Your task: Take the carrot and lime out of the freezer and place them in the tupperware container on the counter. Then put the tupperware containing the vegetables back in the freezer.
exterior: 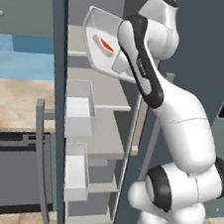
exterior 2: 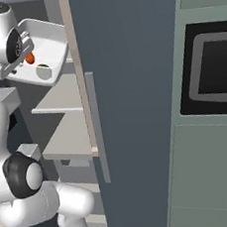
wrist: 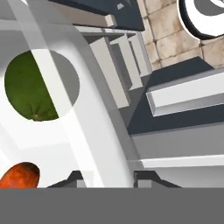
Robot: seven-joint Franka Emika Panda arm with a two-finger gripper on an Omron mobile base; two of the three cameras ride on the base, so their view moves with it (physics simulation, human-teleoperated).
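We have the tupperware container point(exterior: 96, 37) up in the air at the open freezer point(exterior: 109, 128), held by its rim in our gripper point(wrist: 105, 177), whose fingers are nearly together with the white wall of the tray pinched between them, as the hand view shows it. The tray is tilted steeply, its open face turned toward the left base camera, and both vegetables lie inside it: the lime on the tray floor close to the held edge, the carrot just beyond it toward the tray's middle. In the right base view the carrot point(exterior 2: 29, 58) and the lime point(exterior 2: 43, 70) sit side by side near the gripped side, apart from each other. We judge the loading done and the step in hand to be setting the tray on a shelf. The relation that matters is this: the tray stands at about the height of the upper shelf point(exterior: 100, 85), at its front edge, and the shelf runs away from the gripper into the cabinet, between the door bins point(exterior: 79, 110) and the far wall. We would level the tray first, since at this tilt the lime could roll out, then push it straight in over the shelf's front edge.
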